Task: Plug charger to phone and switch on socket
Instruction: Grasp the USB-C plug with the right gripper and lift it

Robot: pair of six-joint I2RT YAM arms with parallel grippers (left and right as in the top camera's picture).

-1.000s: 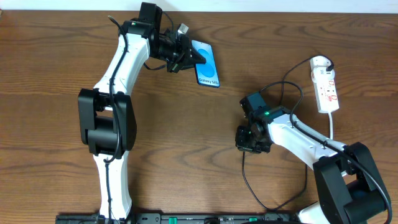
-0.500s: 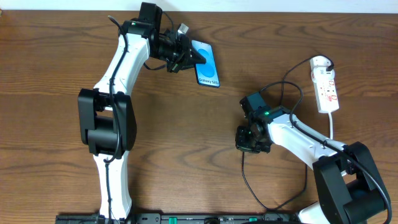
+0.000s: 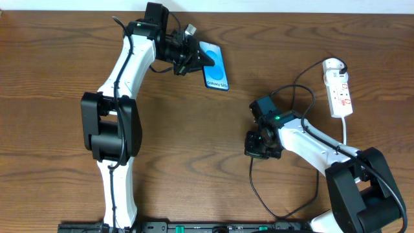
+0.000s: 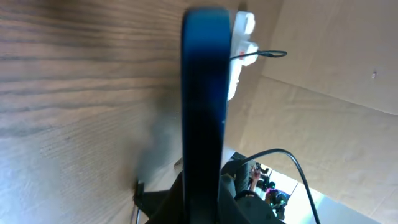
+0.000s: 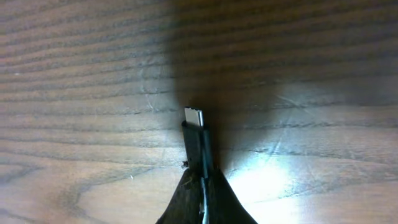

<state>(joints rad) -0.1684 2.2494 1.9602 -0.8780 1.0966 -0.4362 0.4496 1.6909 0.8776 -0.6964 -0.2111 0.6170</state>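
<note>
The phone (image 3: 216, 68), blue screen up, is held tilted in the air above the back of the table. My left gripper (image 3: 199, 59) is shut on its left edge. In the left wrist view the phone (image 4: 204, 93) shows edge-on as a dark blue bar rising from my left gripper (image 4: 203, 193). My right gripper (image 3: 258, 146) points down at mid-table. In the right wrist view my right gripper (image 5: 203, 182) is shut on the charger (image 5: 195, 127), whose silver-tipped plug sticks out just above the wood. The white socket (image 3: 339, 89) lies at the far right.
The charger's black cable (image 3: 272, 206) loops from the right gripper toward the front edge and back up to the socket. The socket's thick white cord (image 3: 346, 133) runs down past the right arm. The socket (image 4: 242, 37) shows behind the phone in the left wrist view.
The right gripper's fingers have closed onto the charger plug. The left arm and the phone have not moved.
</note>
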